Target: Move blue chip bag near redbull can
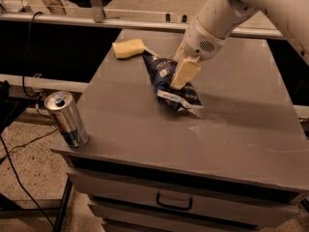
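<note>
The blue chip bag (pixel 166 81) is a crinkled navy foil bag with white lettering and a white and red strip at its lower end. It hangs tilted just above the middle of the grey table (pixel 231 129). My gripper (pixel 182 74) comes down from the upper right and is shut on the bag's upper part, its cream fingers (pixel 185 71) across the foil. The redbull can (pixel 67 118) is a slim silver can with blue panels. It stands upright at the table's front left corner, well left of the bag.
A yellow sponge (pixel 128 48) lies at the back left of the table, just behind the bag. A drawer with a handle (pixel 174 203) sits below the tabletop. Cables (pixel 19 178) run over the floor to the left.
</note>
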Controlling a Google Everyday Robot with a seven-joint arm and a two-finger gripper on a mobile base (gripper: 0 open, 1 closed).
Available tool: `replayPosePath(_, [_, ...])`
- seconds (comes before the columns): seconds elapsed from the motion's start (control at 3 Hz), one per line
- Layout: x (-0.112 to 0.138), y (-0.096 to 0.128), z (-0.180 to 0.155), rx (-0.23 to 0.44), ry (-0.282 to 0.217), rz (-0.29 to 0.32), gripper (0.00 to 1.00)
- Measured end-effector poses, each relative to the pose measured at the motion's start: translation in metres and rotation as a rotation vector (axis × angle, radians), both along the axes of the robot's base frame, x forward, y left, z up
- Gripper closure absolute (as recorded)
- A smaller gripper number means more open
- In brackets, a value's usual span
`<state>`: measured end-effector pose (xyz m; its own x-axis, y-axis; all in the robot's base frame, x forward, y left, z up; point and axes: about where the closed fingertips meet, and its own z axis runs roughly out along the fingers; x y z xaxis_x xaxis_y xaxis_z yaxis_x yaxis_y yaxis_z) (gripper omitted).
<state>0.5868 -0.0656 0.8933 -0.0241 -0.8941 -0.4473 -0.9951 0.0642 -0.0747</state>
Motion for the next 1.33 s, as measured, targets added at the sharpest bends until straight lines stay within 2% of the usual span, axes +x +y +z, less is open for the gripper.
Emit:
replayPosePath(1.0, [-0.011, 0.033, -0.013, 0.006, 0.084, 0.059, 1.00])
replayPosePath(1.33, [-0.018, 0.053, -0.011, 0.002, 0.134, 0.108, 1.00])
